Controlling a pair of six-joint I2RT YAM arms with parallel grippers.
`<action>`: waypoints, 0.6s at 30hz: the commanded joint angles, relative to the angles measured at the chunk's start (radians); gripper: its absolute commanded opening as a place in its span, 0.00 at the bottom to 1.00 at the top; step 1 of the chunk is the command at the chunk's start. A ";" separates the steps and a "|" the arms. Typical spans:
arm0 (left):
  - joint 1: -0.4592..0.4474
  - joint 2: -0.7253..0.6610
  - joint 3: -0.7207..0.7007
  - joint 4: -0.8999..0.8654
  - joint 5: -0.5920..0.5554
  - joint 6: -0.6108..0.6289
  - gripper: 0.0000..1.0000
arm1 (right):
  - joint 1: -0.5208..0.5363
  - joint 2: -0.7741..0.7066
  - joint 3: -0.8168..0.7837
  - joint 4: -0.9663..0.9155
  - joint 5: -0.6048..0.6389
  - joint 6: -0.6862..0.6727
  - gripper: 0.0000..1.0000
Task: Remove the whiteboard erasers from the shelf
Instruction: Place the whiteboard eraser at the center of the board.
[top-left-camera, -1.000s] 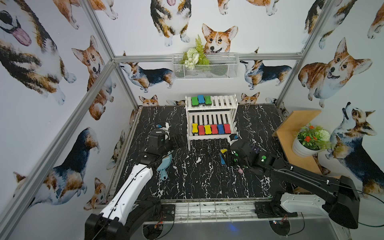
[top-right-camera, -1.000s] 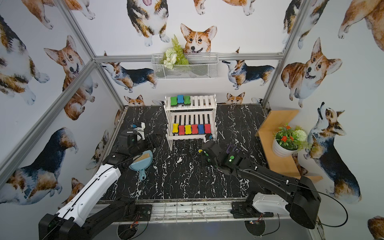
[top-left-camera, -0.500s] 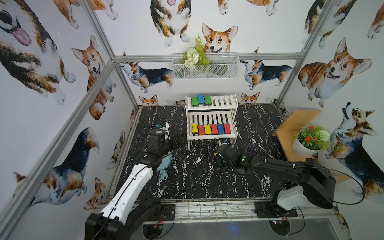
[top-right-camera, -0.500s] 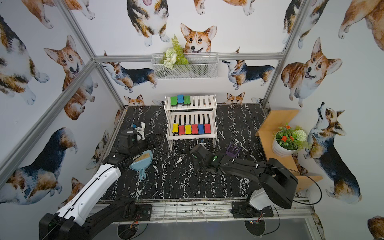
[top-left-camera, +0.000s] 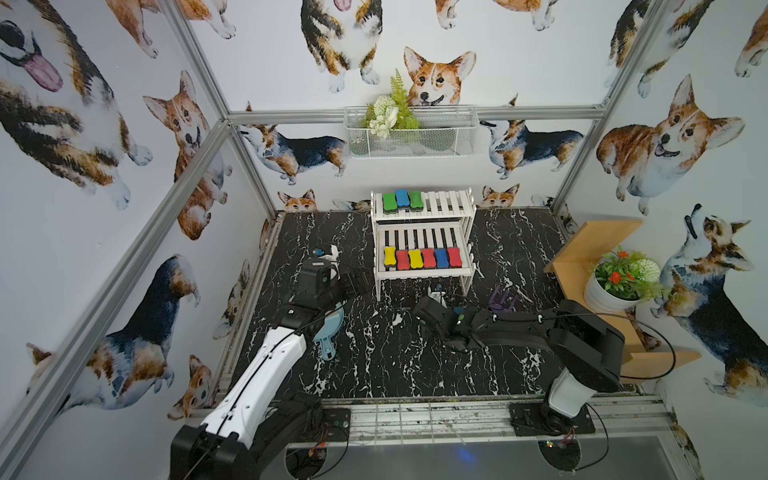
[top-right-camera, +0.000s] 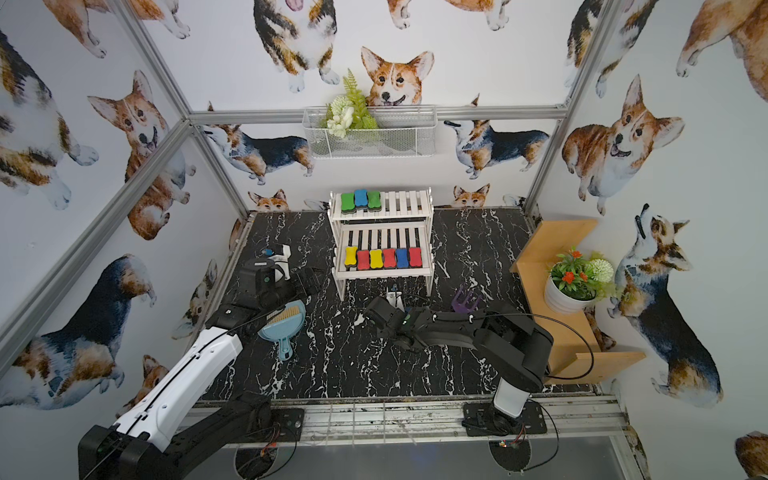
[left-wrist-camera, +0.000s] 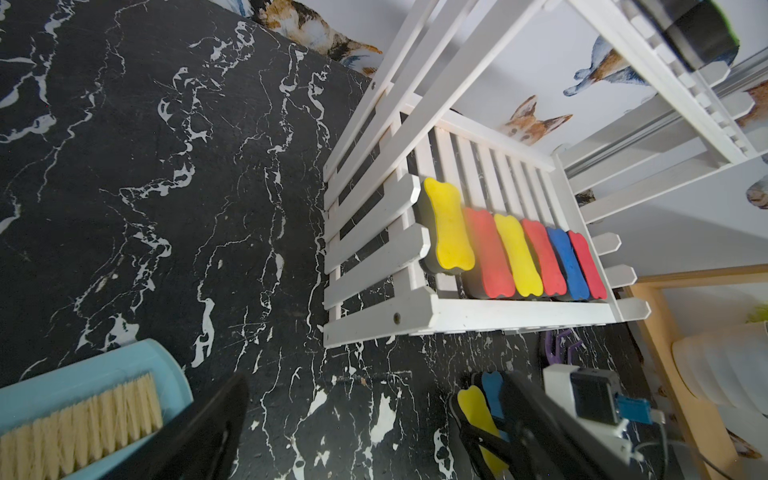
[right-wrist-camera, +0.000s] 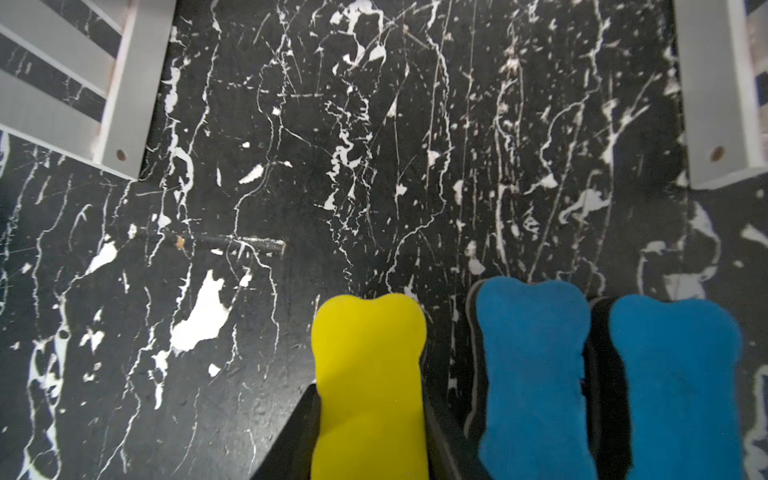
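Right gripper (right-wrist-camera: 370, 419) is clamped on a yellow eraser (right-wrist-camera: 370, 349), with one dark finger (right-wrist-camera: 297, 432) against each long side. It sits low over the black worktop (top-left-camera: 374, 365), just in front of the shelf (top-left-camera: 424, 273), which stands at the middle of the back edge. Whether the felt base already touches the worktop I cannot tell.

Two blue erasers (right-wrist-camera: 534, 374) lie just beside it, side by side, toward the worktop's right edge. All three long axes run parallel and point at the back edge, into the gap between the shelf's front legs. The coming move therefore looks like a plain letting-go, with no turn needed.

Nine whiteboard erasers remain on the shelf. Six sit in a row (top-left-camera: 422, 258) along the lower tier's front rail, and three (top-left-camera: 402, 200) at the left end of the upper tier, each lying front to back. For the right gripper they lie straight ahead and higher. The left gripper (top-left-camera: 354, 279), jaws spread and empty, sits beside the shelf's left front leg, nearer the row's yellow end.
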 joint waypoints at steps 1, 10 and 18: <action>0.000 -0.001 0.003 0.001 0.003 0.006 1.00 | 0.001 0.021 0.011 0.029 0.048 0.032 0.37; 0.000 0.002 -0.001 0.005 0.007 0.007 0.99 | 0.000 0.077 0.046 0.026 0.050 0.027 0.40; 0.000 0.002 -0.002 0.007 0.007 0.007 1.00 | 0.000 0.075 0.048 0.024 0.049 0.025 0.52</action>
